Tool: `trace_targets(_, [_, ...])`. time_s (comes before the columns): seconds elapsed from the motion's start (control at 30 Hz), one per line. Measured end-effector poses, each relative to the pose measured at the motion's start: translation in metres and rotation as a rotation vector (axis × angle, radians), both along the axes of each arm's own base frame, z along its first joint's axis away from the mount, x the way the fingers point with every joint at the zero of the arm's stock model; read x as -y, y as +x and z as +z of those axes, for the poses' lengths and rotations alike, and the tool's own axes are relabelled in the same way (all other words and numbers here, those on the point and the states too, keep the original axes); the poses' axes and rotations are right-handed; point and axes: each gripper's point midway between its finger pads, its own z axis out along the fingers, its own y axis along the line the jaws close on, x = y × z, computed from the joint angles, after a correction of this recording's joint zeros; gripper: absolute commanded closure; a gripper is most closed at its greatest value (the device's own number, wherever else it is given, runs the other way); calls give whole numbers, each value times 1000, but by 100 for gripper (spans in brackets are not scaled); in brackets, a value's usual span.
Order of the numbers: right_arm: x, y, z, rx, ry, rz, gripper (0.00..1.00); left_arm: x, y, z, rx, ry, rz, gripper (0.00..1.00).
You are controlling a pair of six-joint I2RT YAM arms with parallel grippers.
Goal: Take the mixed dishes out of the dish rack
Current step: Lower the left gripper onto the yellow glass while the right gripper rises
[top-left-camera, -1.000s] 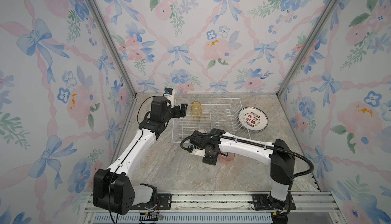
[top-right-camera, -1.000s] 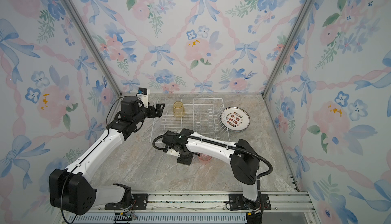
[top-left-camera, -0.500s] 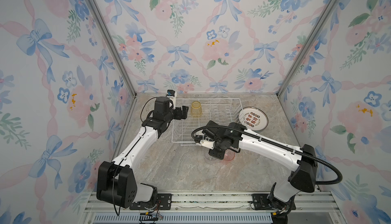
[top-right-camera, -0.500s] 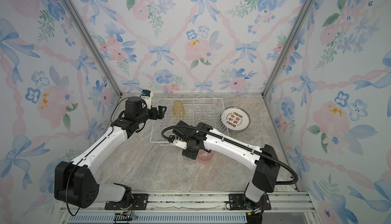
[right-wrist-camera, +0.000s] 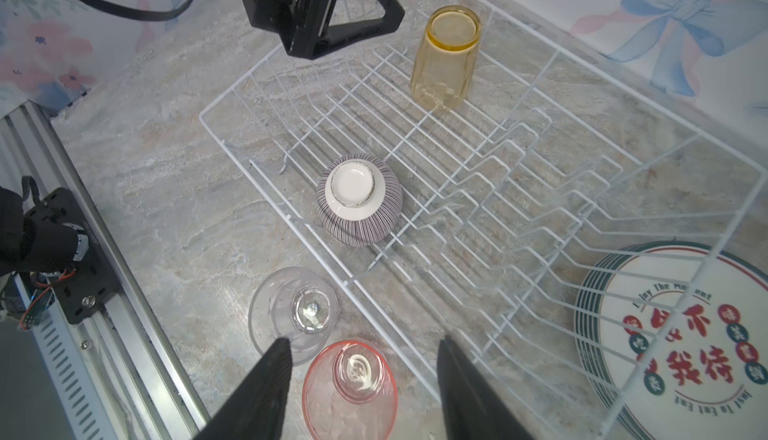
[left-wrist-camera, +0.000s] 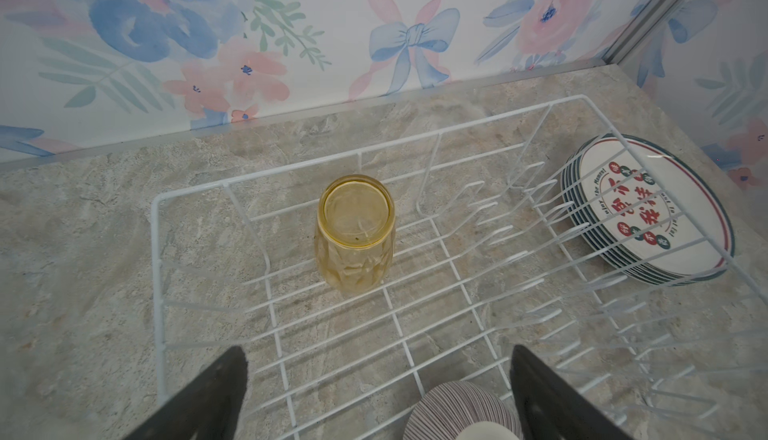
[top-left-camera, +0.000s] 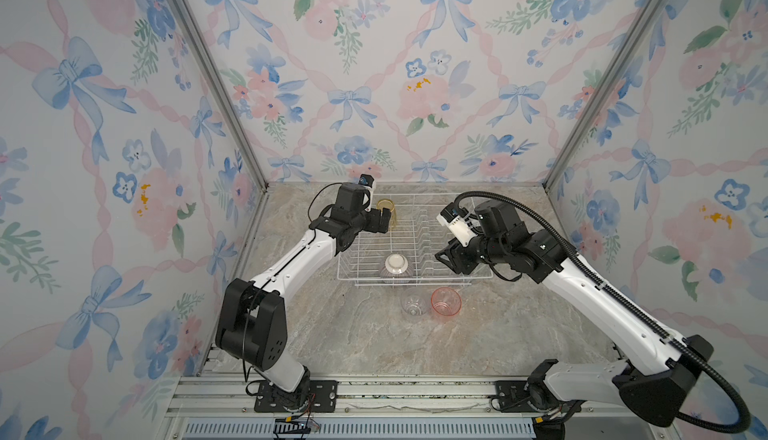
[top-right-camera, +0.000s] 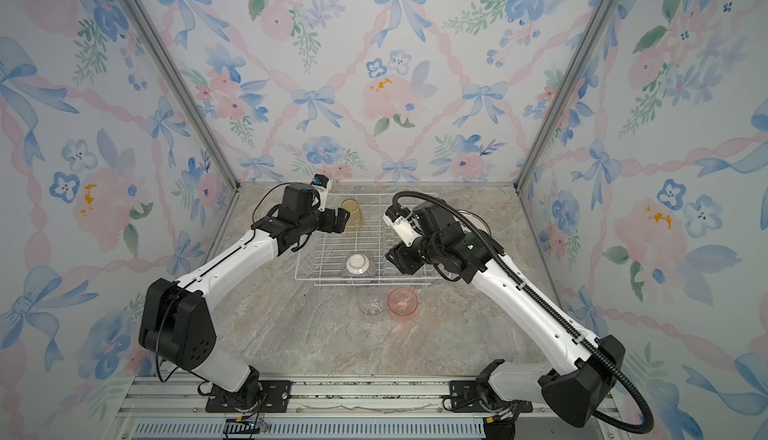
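Observation:
The dish rack (top-left-camera: 415, 232) (top-right-camera: 332, 250) (left-wrist-camera: 415, 292) (right-wrist-camera: 498, 159) is a white wire basket at the back of the table. In its far left corner a yellow tumbler (top-left-camera: 387, 210) (top-right-camera: 353, 214) (left-wrist-camera: 355, 234) (right-wrist-camera: 446, 59) stands upside down. My left gripper (top-left-camera: 384, 222) (top-right-camera: 341, 221) (left-wrist-camera: 376, 354) hovers open just short of it. A purple-striped bowl (top-left-camera: 395, 268) (top-right-camera: 359, 268) (left-wrist-camera: 453, 406) (right-wrist-camera: 359, 201) lies upturned at the rack's front. My right gripper (top-left-camera: 449, 260) (top-right-camera: 400, 262) (right-wrist-camera: 361, 344) hangs open and empty over the rack's front right, above the pink tumbler (top-left-camera: 446, 301) (top-right-camera: 402, 301) (right-wrist-camera: 351, 388).
A clear tumbler (top-left-camera: 413, 305) (top-right-camera: 371, 304) (right-wrist-camera: 295, 313) stands on the table beside the pink one, in front of the rack. A stack of printed plates (left-wrist-camera: 648, 217) (right-wrist-camera: 681, 334) lies right of the rack; my right arm hides most of it in both top views.
My right gripper has opened, left the clear tumbler on the table and drawn up and back to the right. My left gripper has moved closer to the yellow tumbler.

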Motion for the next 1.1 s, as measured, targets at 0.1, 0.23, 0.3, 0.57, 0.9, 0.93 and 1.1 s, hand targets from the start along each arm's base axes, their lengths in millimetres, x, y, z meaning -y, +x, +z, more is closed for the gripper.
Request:
trace_targets(0.1, [0, 6, -5, -19, 35, -25, 41, 1, 17, -12, -26, 43, 20, 2])
trace_targets(0.23, [4, 14, -3, -25, 70, -56, 41, 6, 37, -28, -63, 79, 32, 2])
trace_targets(0.3, [6, 19, 0, -17, 88, -69, 41, 9, 45, -34, -76, 87, 34, 2])
trace_targets(0.57, [21, 32, -4, -24, 135, -124, 41, 21, 71, -59, -124, 102, 26, 2])
trace_targets(0.9, [21, 38, 3, -11, 186, -124, 42, 31, 88, -87, -172, 107, 11, 2])
trace_targets(0.93, [21, 39, 4, -9, 190, -123, 42, 32, 89, -91, -177, 109, 10, 2])
trace_targets(1.1, [21, 40, 6, -3, 203, -119, 41, 33, 94, -106, -199, 120, 11, 2])
